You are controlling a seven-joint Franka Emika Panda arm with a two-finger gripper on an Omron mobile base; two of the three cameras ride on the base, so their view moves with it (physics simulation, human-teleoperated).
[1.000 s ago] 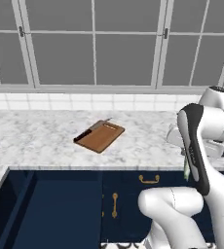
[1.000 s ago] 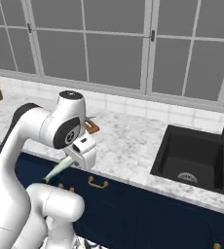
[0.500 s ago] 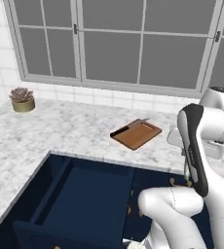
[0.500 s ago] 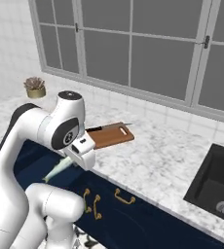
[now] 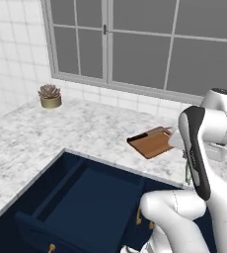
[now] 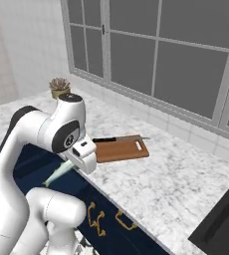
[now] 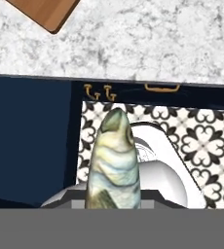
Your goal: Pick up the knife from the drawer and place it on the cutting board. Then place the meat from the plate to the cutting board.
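gripper [image 6: 61,169]: clamped on meat [image 7: 112,163], w/ fish over floor right of drawer [image 5: 81,202]
knife [image 6: 117,140]: lies on cutting board [image 6: 120,149]
drawer: pulled out

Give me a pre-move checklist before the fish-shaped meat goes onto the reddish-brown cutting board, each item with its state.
1. Meat held: the pale silvery-green fish-shaped meat sticks out from the gripper. Ok.
2. Grip firmness: the fingertips are hidden behind the fish. Cannot tell.
3. Knife placed: the slim black-handled knife lies along the far edge of the reddish-brown wooden cutting board. Ok.
4. Free room on the board: bare wood shows beside the knife. Ok.
5. Gripper over the board: it hangs low in front of the marble counter, off the board. Not ok.
6. Navy-blue drawer: open beside the arm. Not ok.
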